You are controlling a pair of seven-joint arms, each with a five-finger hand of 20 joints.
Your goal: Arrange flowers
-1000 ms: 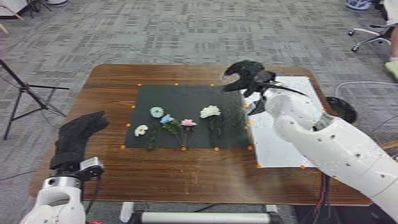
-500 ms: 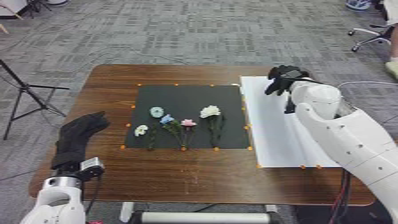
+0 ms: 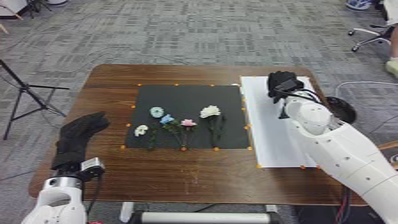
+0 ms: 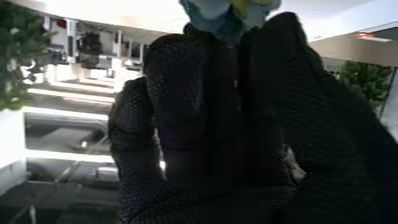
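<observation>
Here's the right hand (image 3: 282,83) above the far part of the white sheet (image 3: 271,137), towards the far right corner of the table (image 3: 182,175), and it's got something: the wrist view shows fingers and thumb closed together on a blue artificial flower (image 4: 220,22), bloom poking out past the tips. Over at the left edge of the table, the left hand (image 3: 80,130) is waiting, fingers loose and extended. Now the rest of the field, all on the black mat (image 3: 173,93): pale blue flower (image 3: 156,111) left of the middle, deeper blue flower (image 3: 167,119) just beside it, pink flower (image 3: 188,123) next along, big white flower (image 3: 210,111) nearer the mat's right edge, and a smaller white flower (image 3: 140,130) by its left edge. Stems run towards the table's near edge. So, the score? One flower in hand, five lying loose, not gathered into a bunch; I'd call the arranging unfinished, probably early. Left to do, by my reading: set down the held bloom, then bring the other five together.
</observation>
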